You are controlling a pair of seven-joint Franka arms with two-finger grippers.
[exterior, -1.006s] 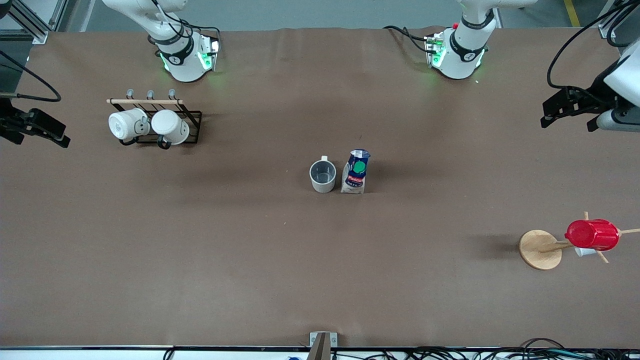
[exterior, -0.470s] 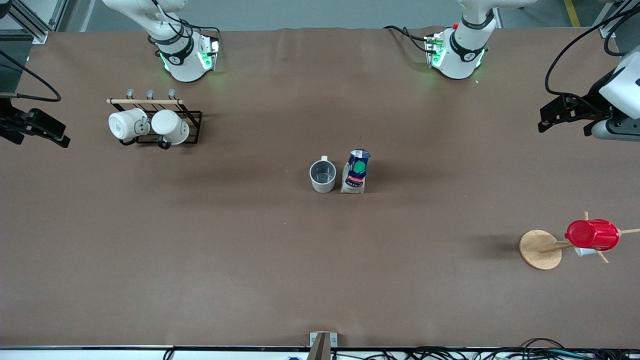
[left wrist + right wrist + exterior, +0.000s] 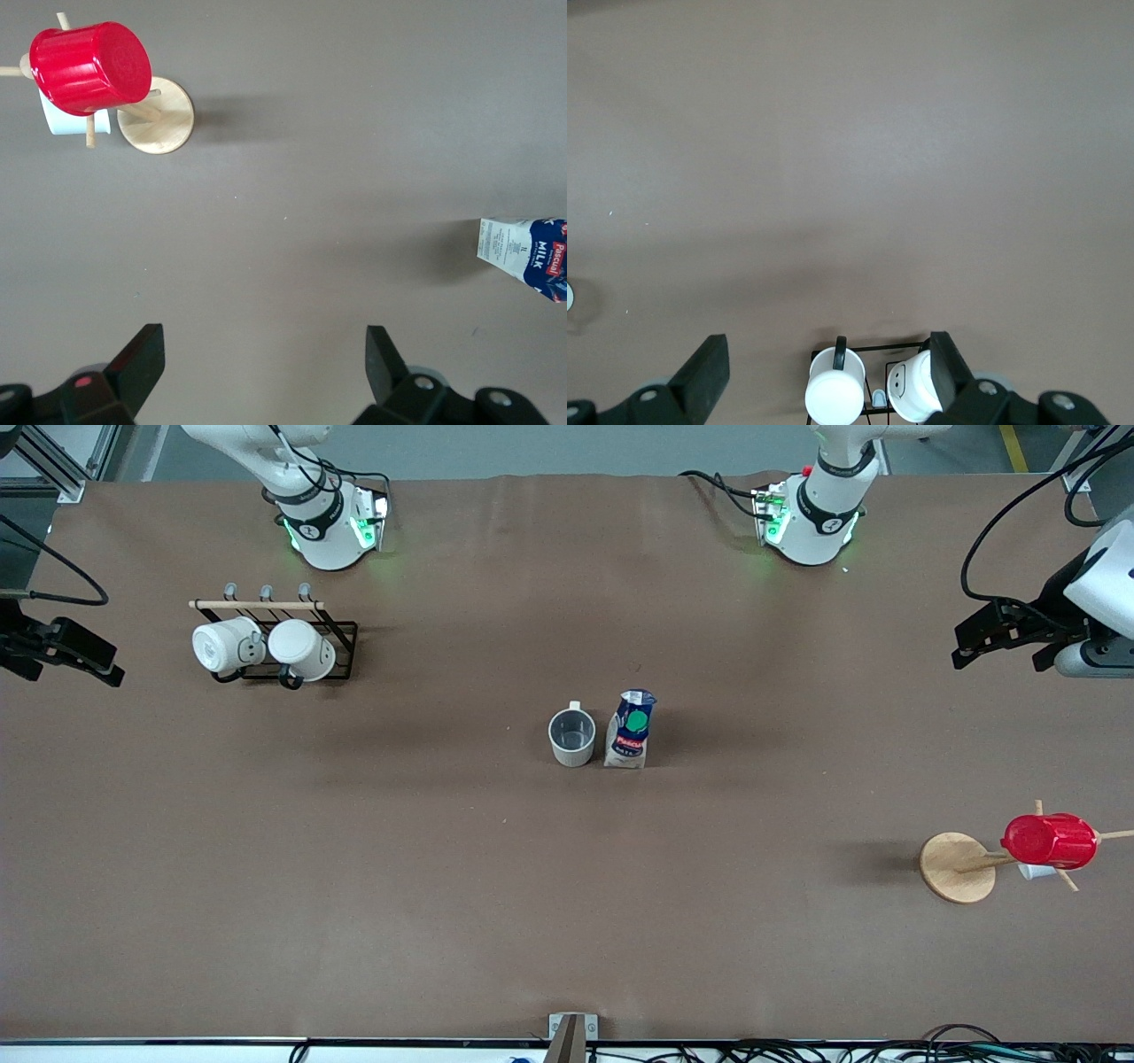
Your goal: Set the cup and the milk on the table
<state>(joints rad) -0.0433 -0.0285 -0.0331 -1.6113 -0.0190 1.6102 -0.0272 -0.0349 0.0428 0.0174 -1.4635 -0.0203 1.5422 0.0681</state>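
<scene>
The cream-white cup (image 3: 571, 737) stands upright on the brown table (image 3: 425, 886) near its middle, handle toward the robots' bases. The milk carton (image 3: 631, 729) stands right beside it, toward the left arm's end, apart from it. The carton's edge also shows in the left wrist view (image 3: 527, 259). My left gripper (image 3: 994, 657) hangs open and empty over the table's left-arm end; its fingers (image 3: 142, 354) are wide apart over bare table. My right gripper (image 3: 62, 664) hangs open and empty over the right-arm end, above a mug rack, and shows in the right wrist view (image 3: 826, 354).
A black wire rack (image 3: 341, 651) with two brighter white mugs (image 3: 226, 645) stands near the right arm's base, also in the right wrist view (image 3: 834, 396). A wooden peg stand (image 3: 957, 866) carries a red ribbed cup (image 3: 1050, 841) at the left arm's end, also in the left wrist view (image 3: 89, 66).
The left arm has drifted a little over its end of the table. The cup, the milk and the right gripper have not moved.
</scene>
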